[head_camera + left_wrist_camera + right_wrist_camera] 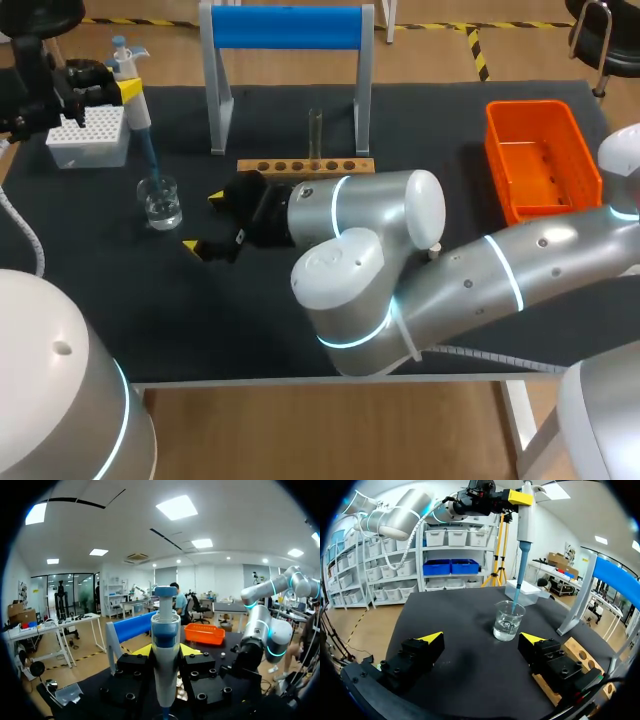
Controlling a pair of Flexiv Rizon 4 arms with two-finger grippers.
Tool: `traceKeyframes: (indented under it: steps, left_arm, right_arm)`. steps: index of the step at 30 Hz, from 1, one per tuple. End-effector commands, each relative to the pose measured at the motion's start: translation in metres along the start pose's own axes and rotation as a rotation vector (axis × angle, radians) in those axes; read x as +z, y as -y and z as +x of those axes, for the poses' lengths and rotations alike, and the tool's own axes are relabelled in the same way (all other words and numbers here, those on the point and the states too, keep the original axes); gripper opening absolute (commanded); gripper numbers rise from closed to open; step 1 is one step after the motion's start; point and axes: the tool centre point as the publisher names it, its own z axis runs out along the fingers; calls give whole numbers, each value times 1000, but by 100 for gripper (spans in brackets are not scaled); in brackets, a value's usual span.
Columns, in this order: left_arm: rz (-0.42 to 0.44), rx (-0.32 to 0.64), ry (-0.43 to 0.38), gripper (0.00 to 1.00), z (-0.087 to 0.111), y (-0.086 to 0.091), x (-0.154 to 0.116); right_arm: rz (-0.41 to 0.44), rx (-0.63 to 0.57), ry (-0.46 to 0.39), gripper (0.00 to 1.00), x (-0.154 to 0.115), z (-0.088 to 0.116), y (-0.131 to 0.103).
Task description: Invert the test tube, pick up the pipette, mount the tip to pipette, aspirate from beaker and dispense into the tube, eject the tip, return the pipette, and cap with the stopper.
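My left gripper (118, 88) is shut on a white and blue pipette (130, 85), which it holds upright over a small glass beaker (160, 200) of clear liquid. The pipette's blue tip (516, 587) dips down into the beaker (509, 621). In the left wrist view the pipette (165, 650) stands between the yellow fingertips (189, 649). My right gripper (204, 221) is open just right of the beaker, low over the mat, holding nothing. A glass test tube (315, 135) stands upright in the wooden rack (305, 166).
A white tip box (88, 135) sits behind the beaker at the back left. A stand with a blue bar (287, 30) rises behind the rack. An orange bin (540, 155) lies at the right. A small white piece (434, 250) shows beside my right arm.
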Motion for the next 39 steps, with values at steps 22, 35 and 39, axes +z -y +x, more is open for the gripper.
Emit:
traceKeyframes:
  steps: [22,35,39]
  left_arm:
    - [-19,12,7,0,-3,-22,5]
    - [-22,20,1,0,-3,-28,7]
    - [-23,21,2,0,-4,-30,7]
  right_arm:
    - [3,0,-1,100,-1,0,0]
    - [3,0,-1,100,-1,0,0]
    - [3,0,-1,100,-1,0,0]
